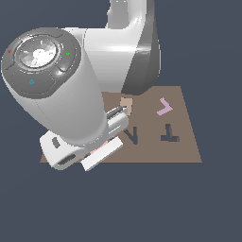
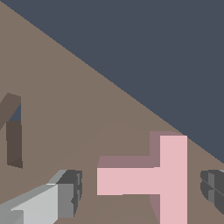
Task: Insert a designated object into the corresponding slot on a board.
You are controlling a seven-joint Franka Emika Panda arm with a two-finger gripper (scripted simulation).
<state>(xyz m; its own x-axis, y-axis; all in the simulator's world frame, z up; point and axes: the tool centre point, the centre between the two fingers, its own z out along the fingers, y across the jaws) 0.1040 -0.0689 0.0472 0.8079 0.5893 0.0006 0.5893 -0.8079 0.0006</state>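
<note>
Gripper fingers stand spread on either side of the light-pink T-shaped piece, not touching it; I see a gap at each end of it. In the wrist view the T lies flat on the brown board, close to the board's edge, with dark open ground beyond that edge. A dark cutout shows at the far side of that same view, but I cannot tell which one.

In the exterior view the arm's bulky white body fills the upper left and centre of the frame, bent down over the board's left part and hiding the pink T. At right of centre I see the dark V-shaped cutout beside the dark T-shaped slot, both empty. A lilac V-shaped piece lies above them, apart from an orange piece partly hidden by the arm.
</note>
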